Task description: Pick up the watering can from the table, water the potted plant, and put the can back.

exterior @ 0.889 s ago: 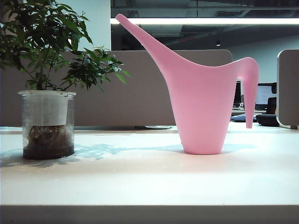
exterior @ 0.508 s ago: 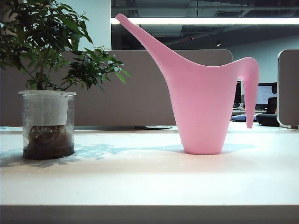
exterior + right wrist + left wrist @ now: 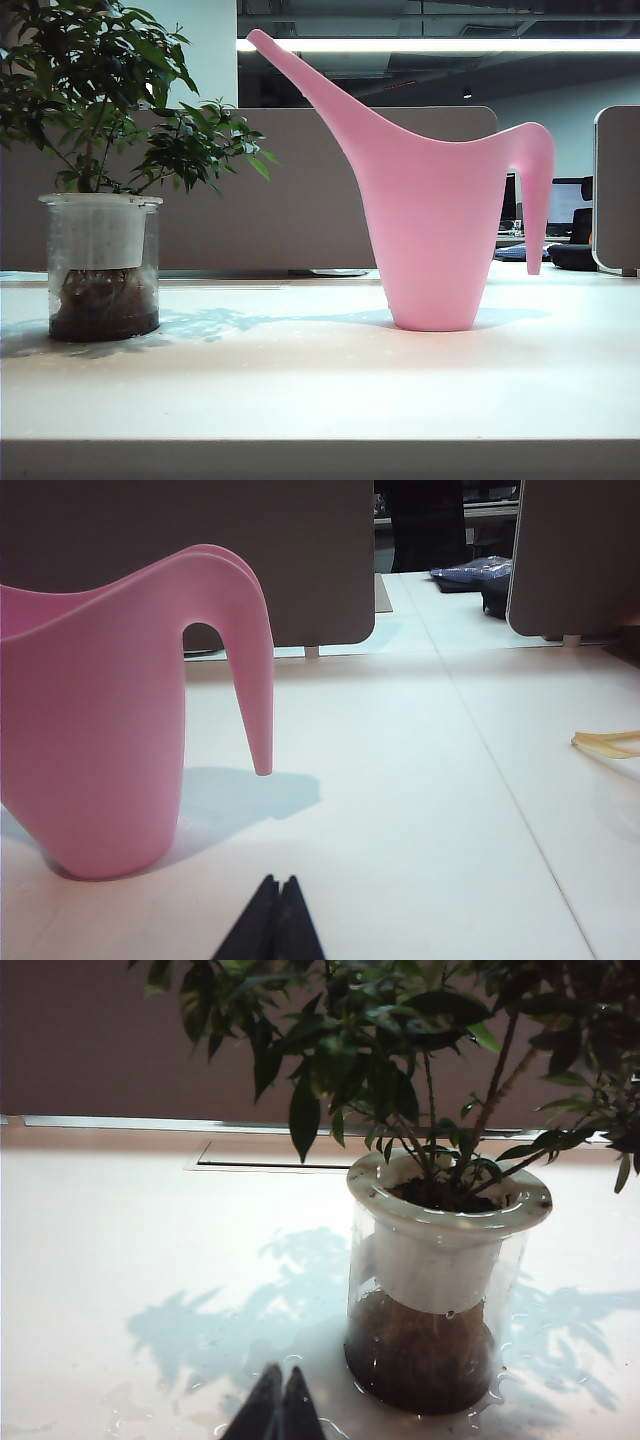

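Nothing has moved since the earlier exterior frames: can, plant and their shadows sit exactly as they did, and no arm enters that view.

Both grippers are held level well above the table [image 3: 320, 390], each pinched fully closed and holding nothing. The left gripper [image 3: 277, 1410] sits near the potted plant [image 3: 440, 1260], its dark fingertips meeting in a point just short of the pot. The right gripper [image 3: 273, 925] is near the watering can [image 3: 95, 730], facing its handle side, apart from it.

For the pickup, the right jaws would need to part first, then close across the thin hook-shaped handle [image 3: 250, 670], probably high near the bend, where the hook would keep the can from sliding down. The plastic looks smooth and slick, so a firm, square grip matters; the tall tapered body on a narrow base could tip if nudged.

The can is matte pink, cone-shaped, with a long slender spout [image 3: 300, 75] rising toward the plant. The pot is a clear cylinder with a white inner liner, dark soil and roots below, beaded with droplets; glossy dark leaves spread above. White tabletop, smooth, lightly wet near the pot.
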Available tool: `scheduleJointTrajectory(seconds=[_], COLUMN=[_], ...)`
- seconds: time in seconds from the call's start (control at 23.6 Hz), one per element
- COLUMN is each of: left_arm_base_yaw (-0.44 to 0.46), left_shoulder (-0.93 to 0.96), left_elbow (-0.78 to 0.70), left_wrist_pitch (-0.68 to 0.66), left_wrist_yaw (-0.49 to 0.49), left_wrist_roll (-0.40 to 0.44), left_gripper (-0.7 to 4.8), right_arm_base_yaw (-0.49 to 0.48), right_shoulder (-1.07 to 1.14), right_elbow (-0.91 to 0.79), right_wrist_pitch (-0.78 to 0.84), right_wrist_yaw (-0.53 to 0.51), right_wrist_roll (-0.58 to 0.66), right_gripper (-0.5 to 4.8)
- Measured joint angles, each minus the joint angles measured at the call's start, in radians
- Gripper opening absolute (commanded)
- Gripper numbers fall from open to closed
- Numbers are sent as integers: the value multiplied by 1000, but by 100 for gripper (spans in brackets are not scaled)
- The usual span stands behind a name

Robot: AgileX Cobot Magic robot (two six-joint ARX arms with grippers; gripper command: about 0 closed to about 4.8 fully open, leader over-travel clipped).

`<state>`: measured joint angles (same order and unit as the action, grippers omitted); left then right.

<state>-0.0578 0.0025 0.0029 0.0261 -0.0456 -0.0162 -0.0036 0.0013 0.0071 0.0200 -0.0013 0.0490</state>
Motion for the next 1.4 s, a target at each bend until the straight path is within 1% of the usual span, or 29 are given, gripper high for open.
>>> scheduleJointTrajectory(seconds=[0.3,0.63,0.72,0.8,0.89,0.97,1.14,1.35,1.4], left_arm_base_yaw=[0,0,0,0,0,0,0,0,-1], left_shoulder=[0,0,1,1,4,51,190,394,476], left_elbow=[0,0,26,84,159,284,452,636,724], left_wrist_pitch=[34,23,2,-3,9,-1,-51,-95,-97], left_wrist_yaw=[0,0,2,4,4,0,0,25,28], left_wrist_roll=[0,0,0,0,0,0,13,16,16], left_gripper=[-5,-5,-5,-5,-5,-5,-5,-5,-5], right_arm_base_yaw=[0,0,0,0,0,0,0,0,0], right_shoulder=[0,0,0,1,0,1,29,149,215], right_elbow=[0,0,4,44,122,255,413,575,616], right_wrist_pitch=[18,14,45,42,51,72,73,-61,-98], right_wrist_yaw=[0,0,-11,-16,-18,-18,-5,89,104], right_wrist_roll=[0,0,26,48,53,53,1,-71,-76], right_gripper=[-5,-5,-5,-5,-5,-5,-5,-5,-5])
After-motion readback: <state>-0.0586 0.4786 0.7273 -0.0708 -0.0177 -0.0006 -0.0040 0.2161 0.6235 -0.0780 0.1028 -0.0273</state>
